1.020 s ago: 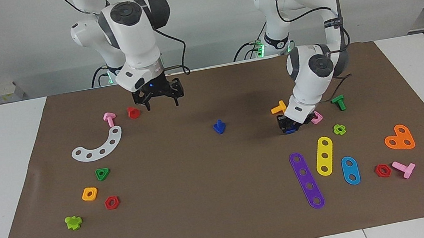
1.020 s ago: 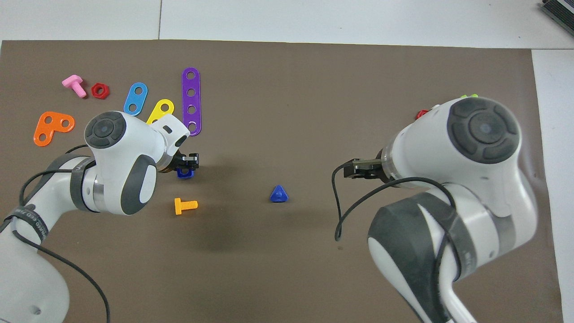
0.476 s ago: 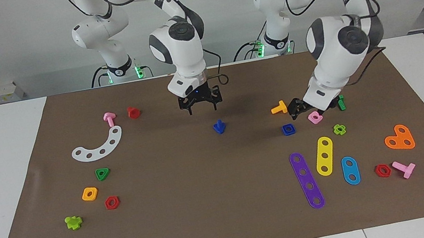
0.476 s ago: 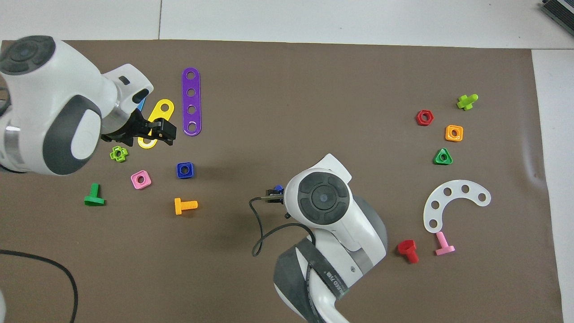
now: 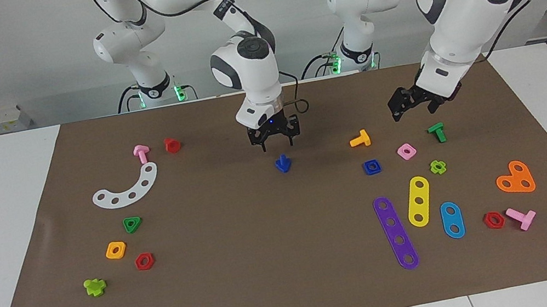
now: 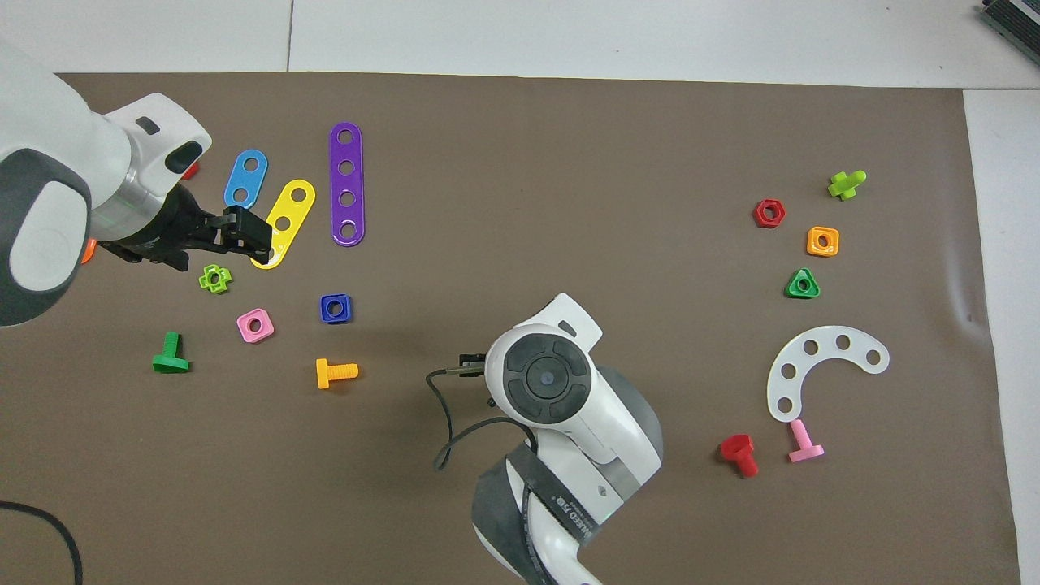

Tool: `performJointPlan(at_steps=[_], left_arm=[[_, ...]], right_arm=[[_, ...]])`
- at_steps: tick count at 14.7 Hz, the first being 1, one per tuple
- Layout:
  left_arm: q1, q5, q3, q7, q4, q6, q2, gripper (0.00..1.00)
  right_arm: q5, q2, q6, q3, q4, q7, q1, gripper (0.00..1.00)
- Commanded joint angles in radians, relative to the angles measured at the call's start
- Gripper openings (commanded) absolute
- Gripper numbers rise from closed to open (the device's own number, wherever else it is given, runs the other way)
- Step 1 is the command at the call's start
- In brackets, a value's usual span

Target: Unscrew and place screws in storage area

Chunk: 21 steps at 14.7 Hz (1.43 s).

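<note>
A dark-blue screw (image 5: 282,163) stands head-down, shaft up, on the brown paper sheet (image 5: 248,269) in the middle of the table. My right gripper (image 5: 276,141) hangs just above it, fingers apart, with nothing between them. In the overhead view the right wrist hides the screw. A blue square nut (image 5: 372,167) lies loose on the paper toward the left arm's end. My left gripper (image 5: 412,109) is open and empty, raised over the paper near the green bolt (image 5: 436,132).
Around the blue nut lie an orange bolt (image 5: 360,139), a pink nut (image 5: 406,151), a lime nut (image 5: 438,166) and purple (image 5: 396,233), yellow and blue strips. Toward the right arm's end lie a white curved plate (image 5: 126,188), a red bolt (image 5: 172,145) and several nuts.
My left gripper let go of the blue square nut on the paper and rose away from it. My right arm swung from near the red bolt to above the blue screw and came lower.
</note>
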Motion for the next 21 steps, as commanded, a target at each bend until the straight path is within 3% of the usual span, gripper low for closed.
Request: performJointPlan(at_steps=[1, 6, 8, 10, 12, 14, 17, 21], left_arm=[[-0.005, 0.022, 0.003, -0.020, -0.013, -0.008, -0.028, 1.00], [0.004, 0.092, 0.003, -0.025, -0.011, -0.020, -0.051, 1.00], [0.006, 0.099, 0.003, -0.025, -0.011, -0.009, -0.060, 1.00], [0.006, 0.099, 0.003, -0.026, -0.029, -0.003, -0.068, 1.00], [0.007, 0.097, 0.003, -0.025, -0.053, -0.002, -0.082, 1.00], [0.006, 0.094, 0.003, -0.020, -0.040, -0.002, -0.080, 1.00], [0.006, 0.089, 0.003, -0.023, -0.004, -0.005, -0.079, 1.00], [0.044, 0.091, 0.013, -0.010, 0.068, -0.070, -0.076, 1.00]], right_arm=[[-0.040, 0.037, 0.059, -0.001, -0.007, 0.015, 0.003, 0.80], [-0.069, 0.059, 0.084, -0.001, -0.007, 0.015, 0.005, 0.74], [-0.071, 0.059, 0.084, -0.001, -0.008, 0.013, 0.005, 0.64], [-0.071, 0.059, 0.081, -0.001, -0.009, 0.013, 0.012, 0.46], [-0.071, 0.057, 0.074, -0.001, -0.009, 0.015, 0.020, 0.17], [-0.069, 0.054, 0.070, -0.001, -0.005, 0.013, 0.015, 0.00], [-0.069, 0.022, 0.061, -0.003, -0.001, -0.002, -0.041, 0.00], [-0.068, -0.030, 0.027, -0.003, -0.008, -0.092, -0.193, 0.00]])
